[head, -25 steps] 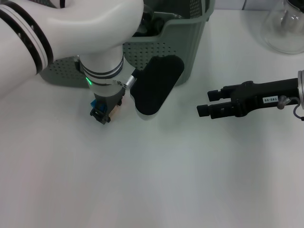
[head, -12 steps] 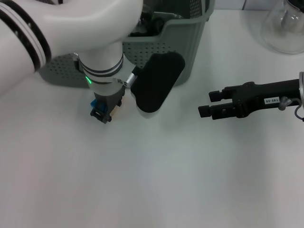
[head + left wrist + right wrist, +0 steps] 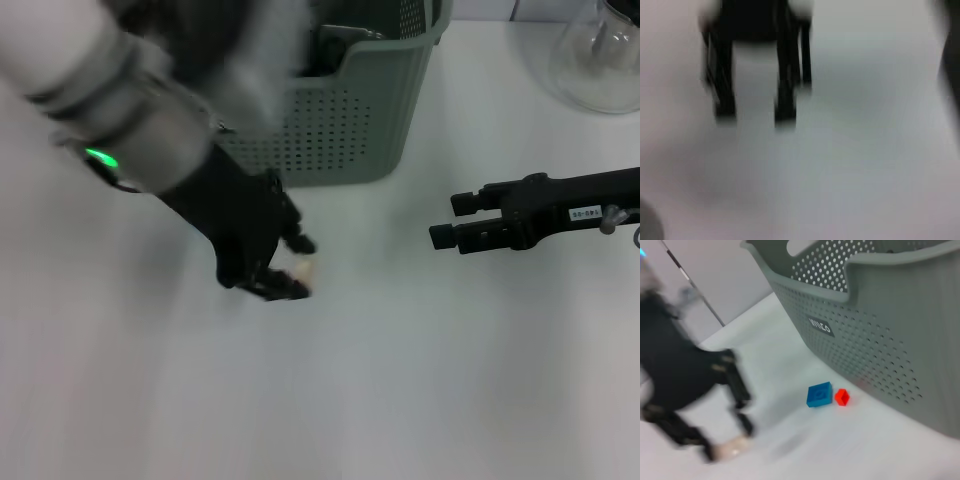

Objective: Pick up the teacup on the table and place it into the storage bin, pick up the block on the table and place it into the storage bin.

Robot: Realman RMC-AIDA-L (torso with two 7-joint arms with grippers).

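Evidently the black left gripper (image 3: 285,268) sits low over the white table (image 3: 400,380) with a small pale piece (image 3: 735,447) at its tip; it is clamped on the piece. The flat square blue block (image 3: 819,394) and the small red block (image 3: 842,397) lie beyond it, just before the perforated grey-green storage bin (image 3: 340,130). The black right gripper (image 3: 448,221) idles farther off, spread and empty, so the left is nearer.
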